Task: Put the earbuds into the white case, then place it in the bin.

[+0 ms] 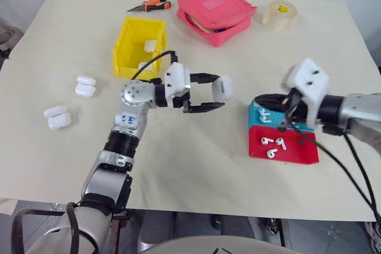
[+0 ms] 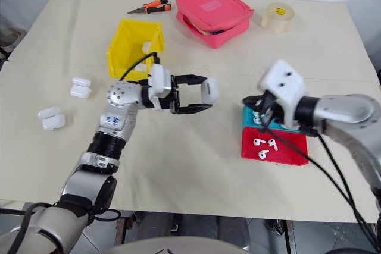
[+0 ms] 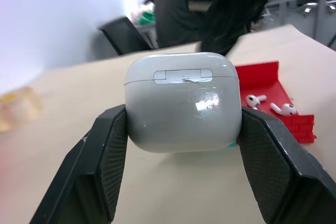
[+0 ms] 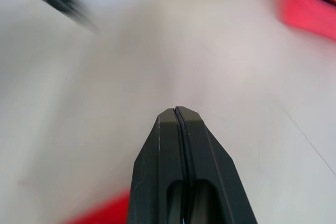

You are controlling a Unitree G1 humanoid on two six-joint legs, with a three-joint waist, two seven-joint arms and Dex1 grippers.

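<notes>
Held closest to the lens, a small glossy white rounded case (image 3: 182, 100) sits between the two black fingers of the left gripper (image 1: 209, 94), lid shut, hinge plate facing the wrist camera; the jaws are clamped on its two sides and it hangs above the cream table (image 1: 196, 165), not touching it. Right gripper (image 4: 178, 116) has its jaws pressed together with nothing between them, tips over bare tabletop, a red tray edge just below them in the wrist view. Beyond the held case, on the far side of the left jaws, a shallow red plastic tray (image 1: 297, 154) holds three tiny white earbuds (image 1: 272, 146) lying loose; a blue tray (image 2: 249, 117) adjoins it, partly hidden by the right arm, with another earbud or two in it. Bright yellow rectangular plastic bin (image 1: 132, 44) stands behind the left gripper, well apart from the case, with white items inside. Four more white cases (image 1: 84, 86) rest in two pairs to the left of the left arm. Pink zip pouch (image 1: 215, 11), tape roll (image 1: 278, 15) and orange-handled cutter (image 1: 152, 5) lie at the table's far edge.
</notes>
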